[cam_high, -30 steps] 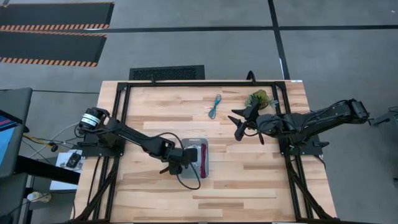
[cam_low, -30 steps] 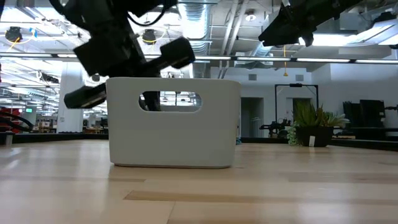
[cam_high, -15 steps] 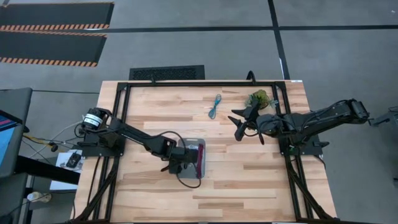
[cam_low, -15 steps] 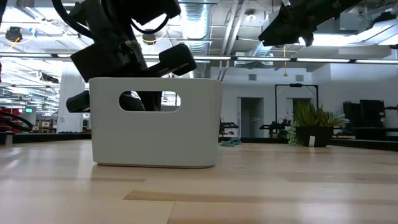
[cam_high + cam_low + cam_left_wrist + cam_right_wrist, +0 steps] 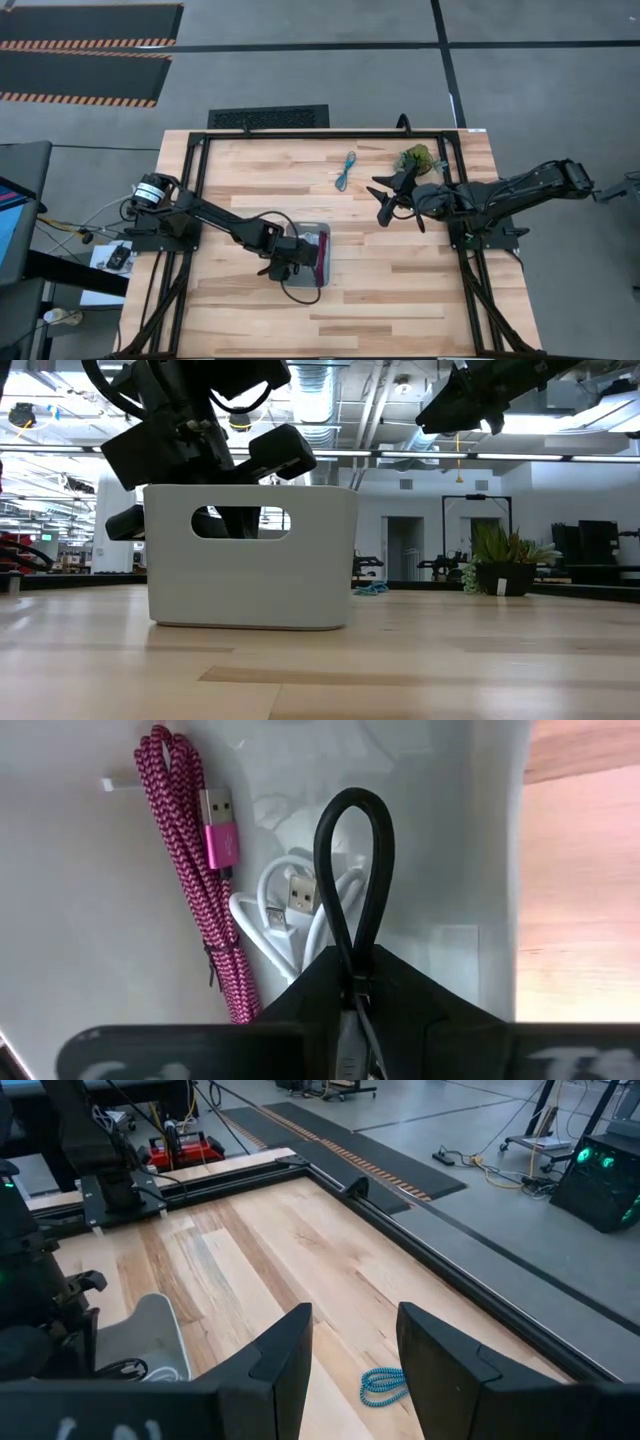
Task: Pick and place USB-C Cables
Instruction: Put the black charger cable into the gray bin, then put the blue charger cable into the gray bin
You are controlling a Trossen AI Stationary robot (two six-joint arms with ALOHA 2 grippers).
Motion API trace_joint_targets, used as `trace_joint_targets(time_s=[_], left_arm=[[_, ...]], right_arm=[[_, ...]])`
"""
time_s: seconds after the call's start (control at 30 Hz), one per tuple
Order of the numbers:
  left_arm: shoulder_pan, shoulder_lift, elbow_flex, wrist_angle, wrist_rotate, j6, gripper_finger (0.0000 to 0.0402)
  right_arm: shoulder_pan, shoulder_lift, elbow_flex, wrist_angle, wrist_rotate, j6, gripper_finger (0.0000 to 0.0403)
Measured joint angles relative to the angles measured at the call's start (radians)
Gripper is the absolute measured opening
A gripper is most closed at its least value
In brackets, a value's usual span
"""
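The pale grey tray (image 5: 327, 258) stands on the table just left of centre, and the low view shows its wall (image 5: 250, 585). My left gripper (image 5: 290, 252) reaches into it, starting to open around the black cable (image 5: 355, 870). A pink cable (image 5: 190, 870) and a white cable (image 5: 290, 910) lie on the tray floor. The teal-blue cable (image 5: 346, 170) lies on the table toward the far edge. My right gripper (image 5: 383, 197) hovers open right of centre, holding nothing. My left gripper (image 5: 352, 960) has the black cable between its two fingers, a short way back from a bend. That looped end (image 5: 356, 810) sticks out past the fingertips over the tray floor. The fingers come from above, slanting down into the tray. The gripper's own wire trails out over the tray's near wall.
A green plant tuft (image 5: 415, 157) sits near the table's far right corner, close to my right arm. A black metal frame (image 5: 300, 132) borders the table. Bare wood lies in front of the tray and between the tray and the right gripper.
The tray has slid a little toward the table's left with my left gripper inside it, then stayed put for the last half second. My left gripper has begun to open around the black cable.
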Motion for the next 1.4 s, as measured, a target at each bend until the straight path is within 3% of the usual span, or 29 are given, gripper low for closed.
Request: trace_joint_targets(time_s=[0.2, 0.47, 0.63, 0.87, 1.0, 1.17, 1.27, 1.4], left_arm=[[0.0, 0.0, 0.0, 0.002, 0.0, 0.018, 0.0052], [0.0, 0.0, 0.0, 0.04, -0.016, 0.014, 0.0126], [0.0, 0.0, 0.02, 0.076, -0.08, -0.075, 0.0162], [0.003, -0.002, 0.129, 0.052, -0.125, -0.24, 0.0179], [0.0, -0.006, 0.221, -0.09, -0.183, -0.383, 0.0179], [-0.004, -0.031, 0.4, -0.368, -0.209, -0.712, 0.0179], [-0.003, -0.065, 0.499, -0.532, -0.147, -0.892, 0.0179], [0.035, -0.177, 0.527, -0.579, 0.042, -1.075, 0.0179]], right_arm=[[0.0, 0.0, 0.0, 0.0, -0.002, 0.0, 0.017], [0.001, 0.0, 0.0, 0.0, -0.012, 0.0, 0.017], [0.001, 0.0, 0.0, 0.0, -0.028, 0.004, 0.017], [0.001, 0.0, 0.0, 0.0, -0.029, 0.054, 0.017], [0.001, 0.0, 0.0, -0.001, -0.028, 0.092, 0.017], [-0.006, 0.0, 0.0, 0.0, -0.027, 0.198, 0.017], [-0.029, 0.0, 0.0, 0.001, -0.026, 0.261, 0.017], [-0.096, 0.006, 0.0, 0.004, -0.025, 0.344, 0.017]])
